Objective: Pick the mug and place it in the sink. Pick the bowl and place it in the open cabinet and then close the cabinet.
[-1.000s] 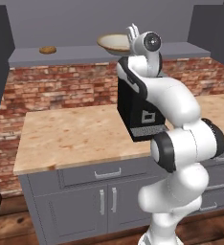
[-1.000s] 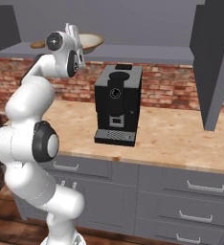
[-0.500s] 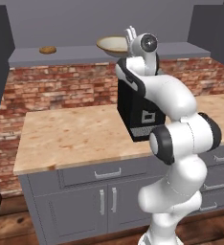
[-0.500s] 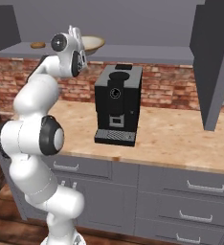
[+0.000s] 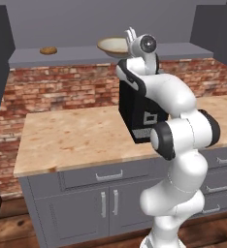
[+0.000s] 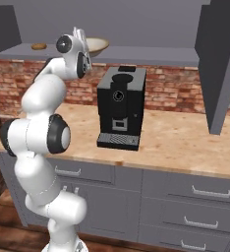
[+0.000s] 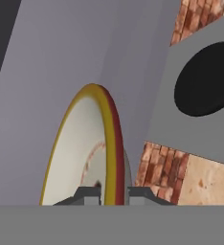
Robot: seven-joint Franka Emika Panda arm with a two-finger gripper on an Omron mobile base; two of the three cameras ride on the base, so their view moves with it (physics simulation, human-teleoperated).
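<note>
The cream-white bowl with its tan rim is held just above the grey shelf of the open cabinet. In the right base view the bowl is right of my hand. My gripper is raised to the bowl's right edge. From the hand camera the bowl appears edge-on, and my gripper has a fingertip on each side of the rim, shut on it. The mug and the sink are out of view.
A small brown lump lies at the left of the shelf. A black coffee machine stands on the wooden counter below. The cabinet's open doors hang at both sides. Grey drawers line the front.
My hand and the bowl have sunk slightly toward the shelf, and the upper arm has shifted a little. The grip on the rim is unchanged.
</note>
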